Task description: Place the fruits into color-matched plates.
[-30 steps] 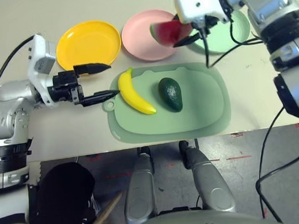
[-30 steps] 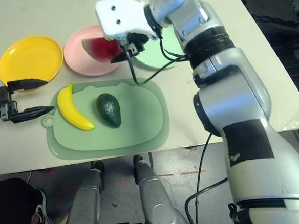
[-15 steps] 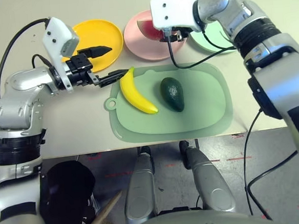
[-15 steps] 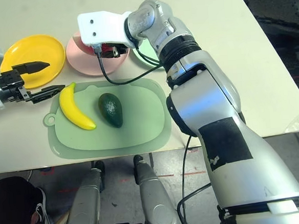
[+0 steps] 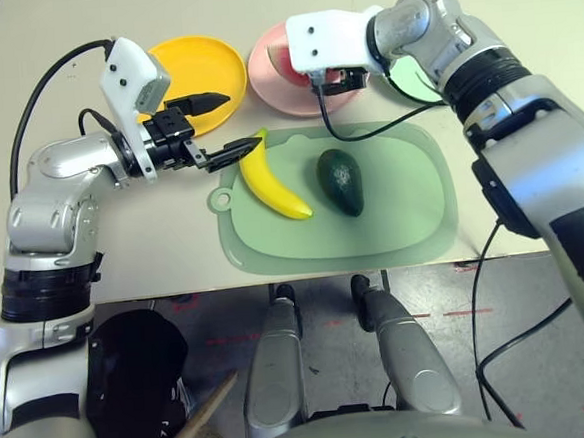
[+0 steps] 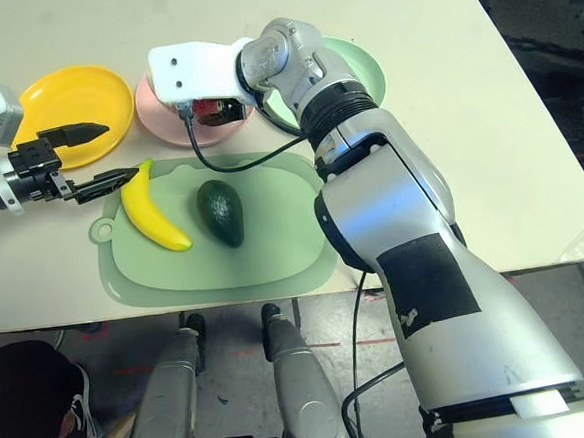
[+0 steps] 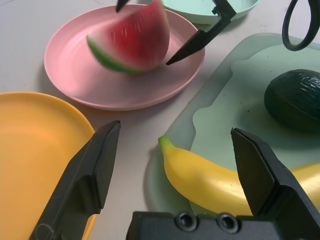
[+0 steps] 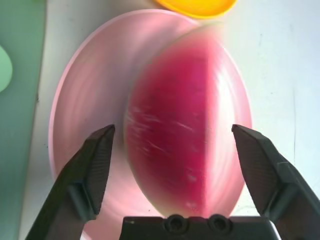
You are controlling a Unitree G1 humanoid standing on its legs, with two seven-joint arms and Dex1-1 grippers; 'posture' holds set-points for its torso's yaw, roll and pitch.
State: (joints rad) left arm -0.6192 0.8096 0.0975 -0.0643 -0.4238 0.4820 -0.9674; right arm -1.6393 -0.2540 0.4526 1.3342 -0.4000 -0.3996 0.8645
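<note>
Right gripper (image 8: 172, 145) spread over watermelon wedge (image 7: 132, 40), which sits in pink plate (image 7: 75, 82); lift straight clear. Left gripper (image 7: 175, 165) spread beside banana (image 5: 269, 178) on mat (image 5: 392, 222); straddle near its far tip.

A pale green rounded-rectangle mat (image 5: 392, 217) is laid flat on the beige table (image 5: 124, 251), near its front edge.
</note>
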